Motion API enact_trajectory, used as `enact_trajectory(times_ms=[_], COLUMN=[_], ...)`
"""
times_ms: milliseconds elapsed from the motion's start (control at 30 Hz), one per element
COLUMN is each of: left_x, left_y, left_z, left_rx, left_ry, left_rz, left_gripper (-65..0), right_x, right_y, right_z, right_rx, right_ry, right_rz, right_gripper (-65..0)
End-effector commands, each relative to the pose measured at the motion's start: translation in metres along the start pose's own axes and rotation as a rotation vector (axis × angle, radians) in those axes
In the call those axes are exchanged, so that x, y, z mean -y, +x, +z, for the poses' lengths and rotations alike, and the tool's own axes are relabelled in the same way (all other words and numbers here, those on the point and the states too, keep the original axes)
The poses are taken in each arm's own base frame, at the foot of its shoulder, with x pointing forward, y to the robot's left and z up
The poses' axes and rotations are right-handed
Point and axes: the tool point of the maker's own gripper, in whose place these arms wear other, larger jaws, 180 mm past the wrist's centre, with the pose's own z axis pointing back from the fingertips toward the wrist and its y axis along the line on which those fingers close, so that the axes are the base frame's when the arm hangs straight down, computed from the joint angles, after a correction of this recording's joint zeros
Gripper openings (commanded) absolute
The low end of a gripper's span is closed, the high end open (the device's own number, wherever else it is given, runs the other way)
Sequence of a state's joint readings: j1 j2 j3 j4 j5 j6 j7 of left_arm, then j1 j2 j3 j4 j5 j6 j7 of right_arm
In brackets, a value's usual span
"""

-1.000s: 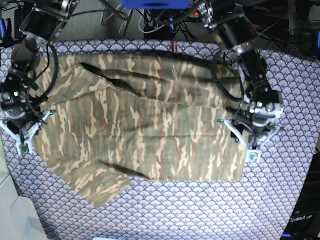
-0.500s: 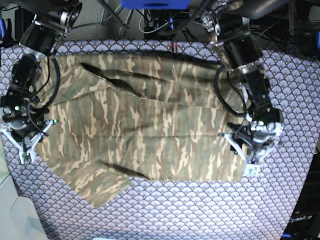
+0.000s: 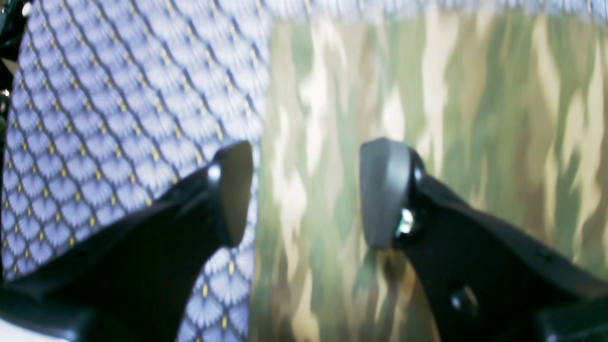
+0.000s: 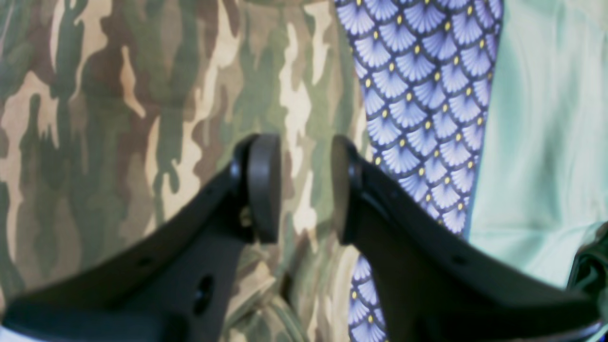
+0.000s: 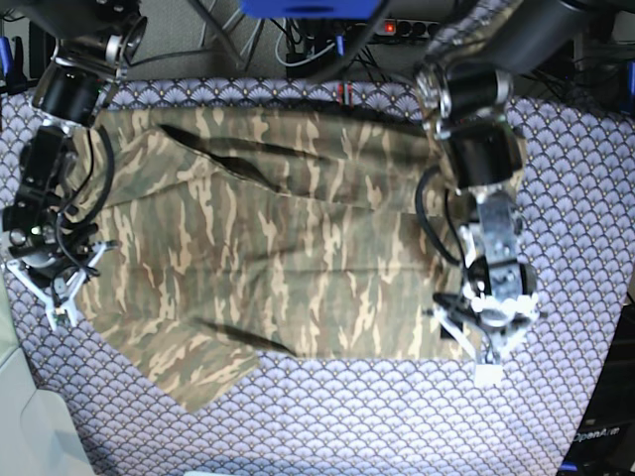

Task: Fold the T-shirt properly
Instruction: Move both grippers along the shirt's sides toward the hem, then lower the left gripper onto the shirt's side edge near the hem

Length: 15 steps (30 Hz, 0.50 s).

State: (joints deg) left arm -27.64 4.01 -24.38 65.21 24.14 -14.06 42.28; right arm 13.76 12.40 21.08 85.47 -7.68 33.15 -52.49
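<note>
Lying spread across the middle of the tablecloth, the T-shirt offers both arms an edge, which seems to be why each hangs over one. At four o'clock in the base view, the left gripper straddles the shirt's border with its jaws spread, one over cloth and one over tablecloth, nothing between them. At nine o'clock, the right gripper hovers over the opposite edge, jaws parted and empty. Both look poised to pinch a hem for folding
</note>
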Motion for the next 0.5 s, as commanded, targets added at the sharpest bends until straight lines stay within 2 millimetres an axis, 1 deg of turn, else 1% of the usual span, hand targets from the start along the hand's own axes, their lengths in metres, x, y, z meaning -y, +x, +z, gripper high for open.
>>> enact_trajectory(times_ms=[0, 67, 167, 200, 233, 267, 367, 400, 433, 467], left_x=[-0.006, -0.010, -0.013, -0.014, -0.021, -0.026, -0.024, -0.036, -0.044, -0.043], left_y=[0.025, 0.028, 0.040, 0.041, 0.043, 0.044, 0.044, 0.043, 0.040, 0.038], left_z=[0.002, -0.002, -0.009, -0.013, -0.016, -0.020, -0.031, -0.034, -0.038, -0.043], left_rx=[0.052, 0.044, 0.037, 0.027, 0.030, 0.035, 0.047, 0.048, 0.040, 0.030], left_ry=[0.011, 0.006, -0.011, -0.019, -0.018, -0.017, -0.032, -0.009, 0.003, -0.007], left_rz=[0.025, 0.058, 0.116, 0.139, 0.161, 0.174, 0.210, 0.237, 0.266, 0.294], left_gripper=[-29.5, -29.5, -29.5, -29.5, -29.5, -29.5, -29.5, -29.5, -29.5, -29.4], right_x=[0.015, 0.013, 0.010, 0.009, 0.008, 0.007, 0.011, 0.011, 0.011, 0.011], right_y=[0.016, 0.015, 0.016, 0.013, 0.009, 0.006, -0.001, -0.003, -0.002, 0.000], right_z=[0.006, 0.003, 0.000, -0.003, -0.006, -0.008, -0.011, -0.012, -0.014, -0.014], right_rx=[0.047, 0.043, 0.068, 0.063, 0.055, 0.045, 0.025, 0.018, 0.022, 0.035], right_ry=[-0.033, -0.026, -0.015, -0.010, -0.003, 0.002, 0.002, 0.005, 0.007, 0.008], right_rz=[0.009, 0.017, 0.015, 0.010, 0.005, 0.003, 0.002, 0.001, 0.000, -0.001], right_gripper=[-45.0, -45.0, -45.0, -45.0, -45.0, -45.0, -45.0, -45.0, -45.0, -45.0])
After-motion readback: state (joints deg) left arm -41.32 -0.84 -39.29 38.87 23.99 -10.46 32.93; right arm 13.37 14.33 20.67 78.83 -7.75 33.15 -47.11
